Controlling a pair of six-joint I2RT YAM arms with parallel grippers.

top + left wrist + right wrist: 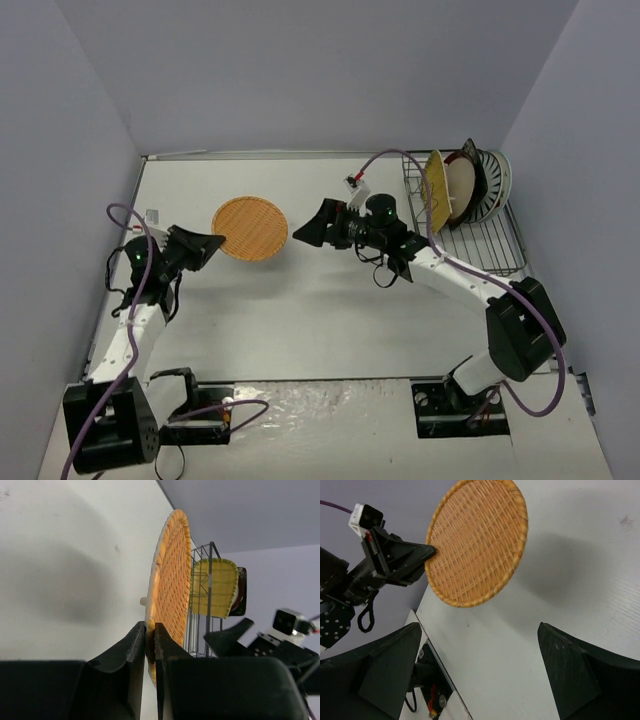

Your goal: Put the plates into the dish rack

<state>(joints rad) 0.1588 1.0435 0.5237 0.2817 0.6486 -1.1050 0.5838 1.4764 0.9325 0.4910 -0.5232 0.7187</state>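
A round orange-brown woven plate (pixel 250 228) is at the table's middle left, and my left gripper (pixel 212 243) is shut on its left rim. In the left wrist view both fingers pinch the plate (pixel 170 580) edge at the gripper (pixel 149 626). The plate (pixel 477 540) casts a shadow on the table beside it. My right gripper (pixel 308 228) stands open just right of the plate, facing it, and holds nothing (pixel 479 630). The wire dish rack (pixel 490 250) sits at the far right. Several plates stand upright at its far end, a yellow woven one (pixel 435 188) in front.
Grey walls close in the white table (pixel 330 310) on the left, back and right. The right arm (pixel 450 275) stretches from its base toward the middle, just in front of the rack. A purple cable (pixel 385 160) loops above it.
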